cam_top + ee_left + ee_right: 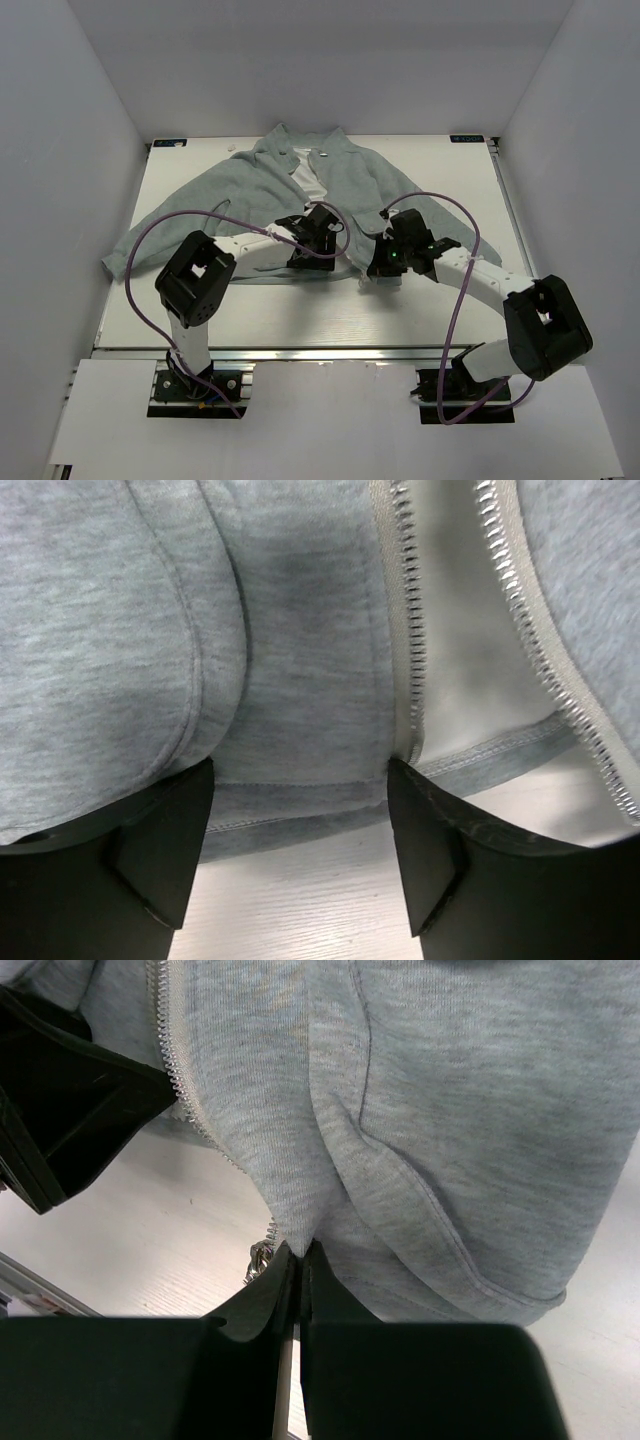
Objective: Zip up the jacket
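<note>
The light grey-green jacket [355, 180] lies spread on the table, collar at the far side, front open. In the left wrist view its two rows of zipper teeth [410, 630] stand apart with white lining between them. My left gripper [318, 238] is open, its jaws either side of the bottom hem [290, 810] of one front panel, the right fingertip [425, 850] at the zipper's lower end. My right gripper [385, 258] is shut on the hem of the other front panel [300, 1210], right beside the metal zipper slider [260, 1258].
White walls enclose the table [300, 310] on three sides. A sleeve [150, 235] trails to the left edge. Purple cables [455, 225] loop over both arms. The left gripper's black body [60, 1110] sits close to the right gripper.
</note>
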Available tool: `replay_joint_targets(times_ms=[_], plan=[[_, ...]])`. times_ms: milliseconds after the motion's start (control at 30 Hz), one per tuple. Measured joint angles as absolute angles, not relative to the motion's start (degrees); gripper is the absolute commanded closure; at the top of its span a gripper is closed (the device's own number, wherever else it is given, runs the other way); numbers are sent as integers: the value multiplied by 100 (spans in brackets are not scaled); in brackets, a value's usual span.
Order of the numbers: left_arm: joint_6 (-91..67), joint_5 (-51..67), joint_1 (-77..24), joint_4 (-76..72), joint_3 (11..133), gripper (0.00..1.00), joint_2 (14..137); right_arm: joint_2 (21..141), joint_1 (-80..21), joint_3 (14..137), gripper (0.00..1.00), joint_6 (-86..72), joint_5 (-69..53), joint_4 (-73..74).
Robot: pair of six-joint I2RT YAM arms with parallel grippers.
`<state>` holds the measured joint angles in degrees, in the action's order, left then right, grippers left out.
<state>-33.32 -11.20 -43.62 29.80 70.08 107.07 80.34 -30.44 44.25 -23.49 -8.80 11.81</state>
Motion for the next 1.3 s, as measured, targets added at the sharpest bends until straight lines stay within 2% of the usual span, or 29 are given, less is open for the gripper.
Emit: replay_joint_targets(times_ms=[233,333,467,667,900,1200,1300], plan=[[-3376,-1240,-4421,3017,7188,17,10888,8029,-3044,4403,100,-2335,-875,1179],[-3409,-1420,-4473,3105,7314,21,11008,8029,-3044,4379,100,-2335,-875,1173],[-3476,-1702,-4550,3166,7387,34,11102,8029,-3044,4309,100,-2335,-869,1177],[-3618,-1859,-4578,3260,7533,39,11192,8031,-3022,4276,100,-2349,-768,1173],[-3664,-1890,-4578,3277,7476,52,11102,8160,-2921,4246,100,-2359,-722,1164],[-3645,-1907,-4578,3428,7439,52,10949,8438,-2698,4246,100,-2364,-659,1157],[-3603,-1907,-4578,3481,7441,43,10927,8521,-2604,4246,100,-2364,-637,1160]])
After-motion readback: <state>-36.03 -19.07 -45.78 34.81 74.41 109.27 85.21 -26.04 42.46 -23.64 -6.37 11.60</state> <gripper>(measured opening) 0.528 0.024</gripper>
